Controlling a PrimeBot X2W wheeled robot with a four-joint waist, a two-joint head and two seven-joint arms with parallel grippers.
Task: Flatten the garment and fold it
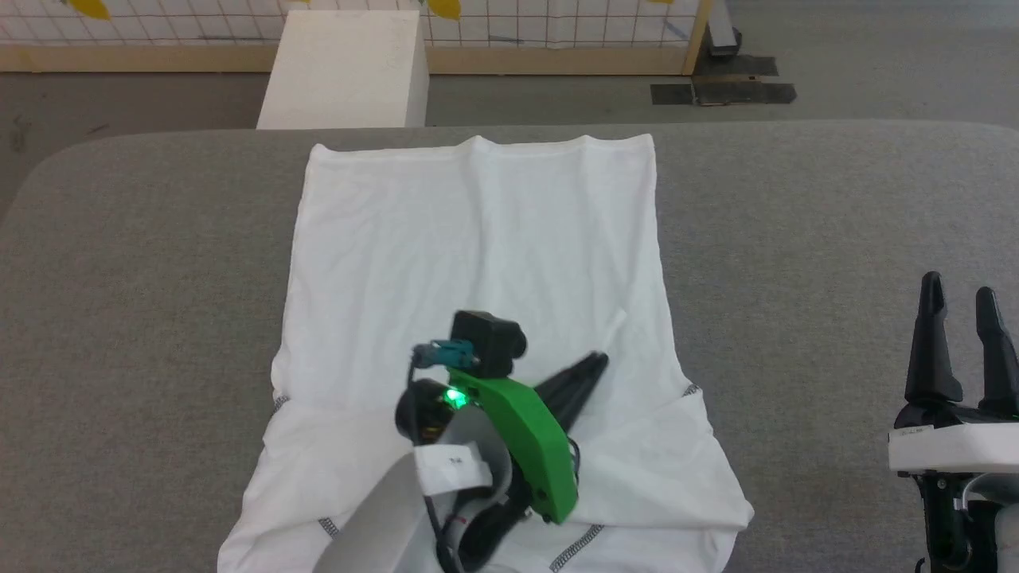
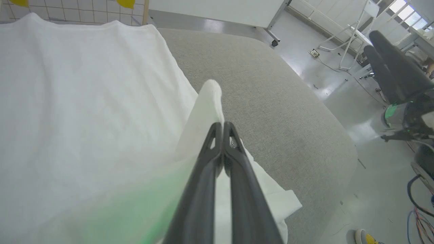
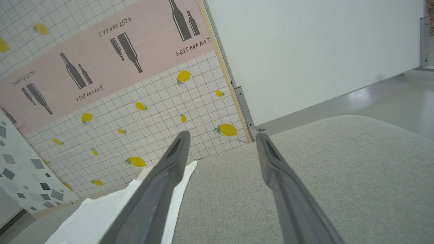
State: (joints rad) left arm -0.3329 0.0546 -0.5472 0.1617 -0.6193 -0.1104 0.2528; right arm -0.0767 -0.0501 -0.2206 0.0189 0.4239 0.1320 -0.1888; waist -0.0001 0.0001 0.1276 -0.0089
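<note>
Grey fabric-covered table (image 1: 796, 239) with rounded far corners, white soft shirt (image 1: 478, 239) spread across its middle, hem far

A robotics test lab staged as a set: printed lemon-tile "RESTAURANT" backdrop (image 3: 101, 84), white partition panel (image 3: 305, 51), loose cables (image 2: 422, 220) on a polished grey floor (image 2: 298, 61).

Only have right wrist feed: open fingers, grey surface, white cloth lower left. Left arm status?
Observer: The left gripper is shut on a raised strip of the garment, which pokes past its fingertips.
Operator: Rest of it flat?
Observer: Mostly. Far part lies smooth on the table; the near end, with grey seams, is folded over.
Operator: Right gripper touching it?
Observer: No. In head view the right gripper is open over bare table, right of the garment.
</note>
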